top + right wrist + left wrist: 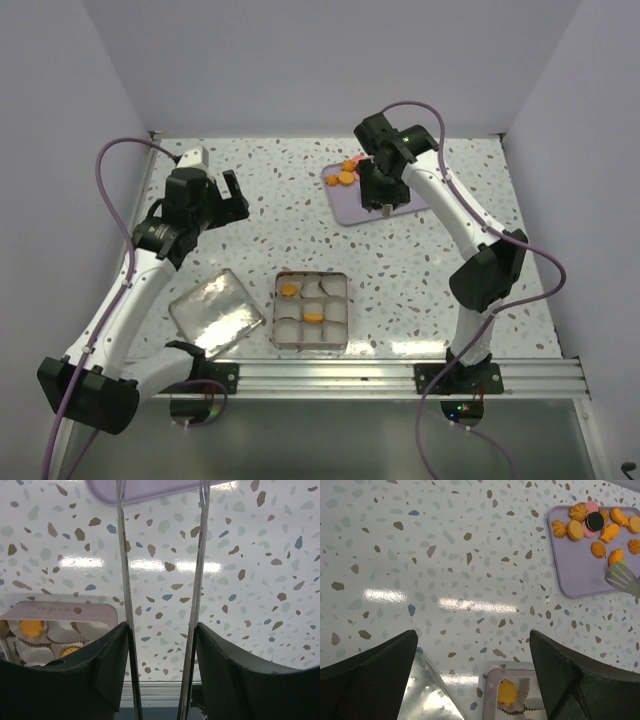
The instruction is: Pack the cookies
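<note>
Left fingers [370, 675] are spread wide over open tabletop [445, 555]. Between right fingers [240, 675], tongs [124, 580] are gripped. Cookies [575, 530] are bunched at the tray's [580, 580] 11 o'clock corner; two are seated in the tin [346, 310].

No readable text, label, brand, number or sign is showing in any view. A faint line of pale marks is showing on the wall of the square tin [50, 611] in the right wrist view, but it is too small and blurred to read.
</note>
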Tool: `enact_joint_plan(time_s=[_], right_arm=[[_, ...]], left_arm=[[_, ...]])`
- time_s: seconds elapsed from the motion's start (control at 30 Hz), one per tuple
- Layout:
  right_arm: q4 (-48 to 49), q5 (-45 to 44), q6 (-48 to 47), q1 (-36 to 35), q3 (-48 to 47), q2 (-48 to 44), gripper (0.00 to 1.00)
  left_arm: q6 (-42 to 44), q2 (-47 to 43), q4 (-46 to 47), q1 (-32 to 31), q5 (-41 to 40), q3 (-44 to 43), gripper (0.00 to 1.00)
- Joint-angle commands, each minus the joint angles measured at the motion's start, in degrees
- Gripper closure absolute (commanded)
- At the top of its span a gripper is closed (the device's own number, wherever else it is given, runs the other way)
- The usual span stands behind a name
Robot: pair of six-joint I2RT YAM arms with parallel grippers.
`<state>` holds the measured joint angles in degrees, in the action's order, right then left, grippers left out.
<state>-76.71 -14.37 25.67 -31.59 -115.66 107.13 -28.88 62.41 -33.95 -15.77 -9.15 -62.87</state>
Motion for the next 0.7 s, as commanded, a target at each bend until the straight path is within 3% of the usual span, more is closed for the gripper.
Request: enact_joint_plan(time_s=[0.0, 0.33, 0.67], right_arm=[[-1.2, -2.0, -2.3, 2.8, -3.2, 0.8, 0.43], [2.9, 1.5, -4.2, 9.5, -2.6, 5.0, 0.43], [5.1, 3.8, -5.4, 11.6, -4.8, 11.1, 0.44]], left_arm=[[1.1, 0.3, 1.6, 0.4, 1.0, -1.8, 0.0], [1.5, 1.0, 2.1, 0.4, 1.1, -0.2, 0.0], [2.7, 2.7, 2.4, 0.4, -0.3, -1.6, 0.0]])
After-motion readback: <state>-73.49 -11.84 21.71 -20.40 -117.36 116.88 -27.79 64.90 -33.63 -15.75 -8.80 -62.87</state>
